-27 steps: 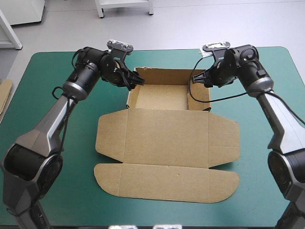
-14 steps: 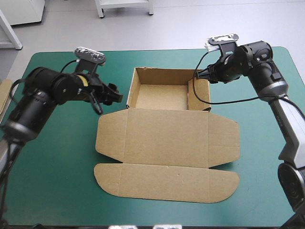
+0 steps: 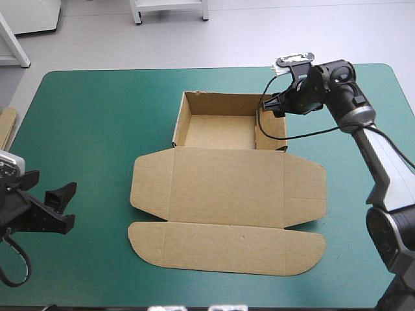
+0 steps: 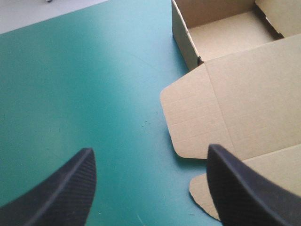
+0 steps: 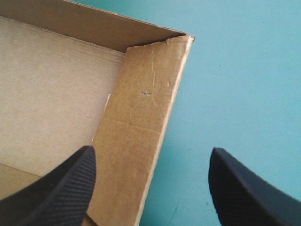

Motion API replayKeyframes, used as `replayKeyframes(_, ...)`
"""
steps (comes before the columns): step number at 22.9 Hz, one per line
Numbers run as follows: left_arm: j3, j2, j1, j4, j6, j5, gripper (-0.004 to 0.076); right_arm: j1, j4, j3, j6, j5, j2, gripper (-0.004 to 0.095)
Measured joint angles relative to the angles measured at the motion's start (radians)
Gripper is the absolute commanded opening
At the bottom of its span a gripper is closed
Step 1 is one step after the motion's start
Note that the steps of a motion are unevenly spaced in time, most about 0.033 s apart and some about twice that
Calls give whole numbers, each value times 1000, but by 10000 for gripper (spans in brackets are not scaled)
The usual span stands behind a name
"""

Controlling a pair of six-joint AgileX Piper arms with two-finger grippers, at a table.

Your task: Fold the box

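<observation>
The brown box sits near the middle of the worktop, on its teal-green cover. Its far part stands as an open tray with its walls raised. The lid lies flat on the cover toward the near edge, joined to the tray's near side. It has a side flap at each end, and a long front flap with rounded corners lies nearest me.

My left end effector hangs over bare cover close to the worktop's left edge, well apart from the box. Its black fingers stand wide apart with nothing between them. From its wrist camera I see the lid's left side flap ahead, off toward one finger, and the tray's left wall beyond it.

My right end effector is at the tray's far right corner, its fingers likewise spread wide and holding nothing. From its wrist camera the tray's right wall runs up between the fingers. One finger is on the tray's inner side and the other is over the cover outside. The wall's far end is a little ragged where it meets the far wall. I cannot quite make out whether either finger touches the board; they seem to hover just clear of it.

An edge of more brown board shows at the worktop's left edge
</observation>
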Motion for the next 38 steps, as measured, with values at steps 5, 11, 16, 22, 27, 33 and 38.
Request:
replayKeyframes(5, 8, -13, 0, 36, 1, -1, 480, 0, 0, 0, 19, -14, 143, 553)
replayKeyframes(11, 74, -25, 0, 83, 1, -48, 480, 0, -1, 0, 45, -51, 228, 154)
replayKeyframes(16, 178, -24, 0, 58, 0, -139, 475, 0, -19, 0, 40, -58, 230, -19)
replayKeyframes(22, 207, 3, 0, 38, 0, -263, 475, 0, -81, -1, 41, -69, 230, -19)
replayKeyframes(27, 208, 77, 0, 35, 0, -316, 475, -72, -150, -1, 25, -44, 223, -19)
replayKeyframes(33, 209, 136, 0, 30, 0, -363, 475, -355, -259, -1, -42, -24, 174, -19)
replayKeyframes(38, 209, 142, 0, 49, 0, -368, 475, -616, -235, -1, -134, -70, 169, -19)
